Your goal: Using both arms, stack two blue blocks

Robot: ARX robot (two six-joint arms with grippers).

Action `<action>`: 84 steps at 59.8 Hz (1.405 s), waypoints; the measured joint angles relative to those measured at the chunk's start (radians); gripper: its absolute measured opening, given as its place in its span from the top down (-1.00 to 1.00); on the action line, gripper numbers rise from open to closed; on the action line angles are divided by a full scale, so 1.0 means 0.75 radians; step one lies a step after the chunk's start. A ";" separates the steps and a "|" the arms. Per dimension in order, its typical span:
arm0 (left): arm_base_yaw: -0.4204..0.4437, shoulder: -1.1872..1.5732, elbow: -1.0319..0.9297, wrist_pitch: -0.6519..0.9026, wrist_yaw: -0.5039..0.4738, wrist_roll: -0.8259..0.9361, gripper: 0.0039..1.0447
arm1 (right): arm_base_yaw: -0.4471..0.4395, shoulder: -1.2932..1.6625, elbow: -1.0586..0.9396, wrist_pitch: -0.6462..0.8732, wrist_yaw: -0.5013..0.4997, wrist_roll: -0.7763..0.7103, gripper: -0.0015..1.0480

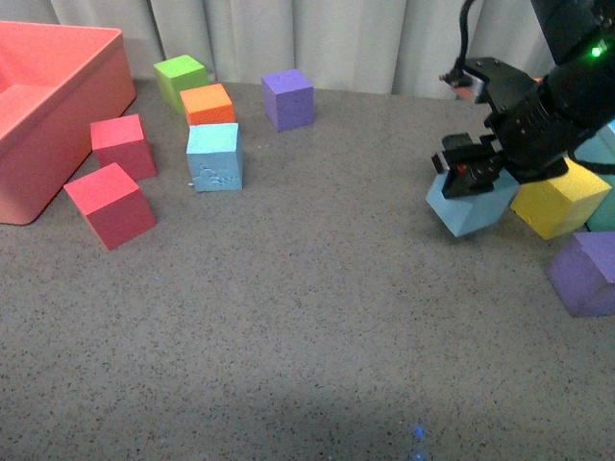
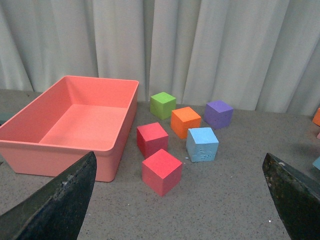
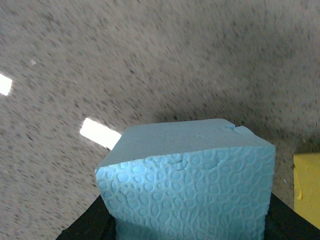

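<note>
One sky-blue block (image 1: 213, 157) with a scuffed front face rests on the table at the left, just in front of an orange cube. The left wrist view shows this same blue block (image 2: 202, 144) ahead of my left gripper (image 2: 180, 200), which is open, its two dark fingers (image 2: 60, 200) wide apart with nothing held between them. At the right, my right gripper (image 1: 473, 173) is shut on the second blue block (image 1: 471, 205), which is tilted and held just above the table. In the right wrist view that held blue block (image 3: 190, 185) fills the space between the jaws.
A large coral bin (image 1: 72, 91) stands at the far left. Two red cubes (image 1: 110, 202), an orange cube (image 1: 209, 104), a green cube (image 1: 180, 79) and a purple cube (image 1: 287, 98) surround the resting blue block. A yellow cube (image 1: 562, 200) and a purple cube (image 1: 586, 274) sit at the right edge.
</note>
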 joint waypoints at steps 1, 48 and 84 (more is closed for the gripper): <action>0.000 0.000 0.000 0.000 0.001 0.001 -0.88 | 0.006 0.000 0.008 -0.002 0.000 0.005 0.09; 0.000 0.000 0.000 -0.001 0.000 0.000 -0.88 | 0.235 0.296 0.421 -0.101 0.119 0.373 0.11; 0.000 0.000 0.000 0.000 0.000 0.001 -0.88 | 0.282 0.453 0.726 -0.298 0.176 0.655 0.11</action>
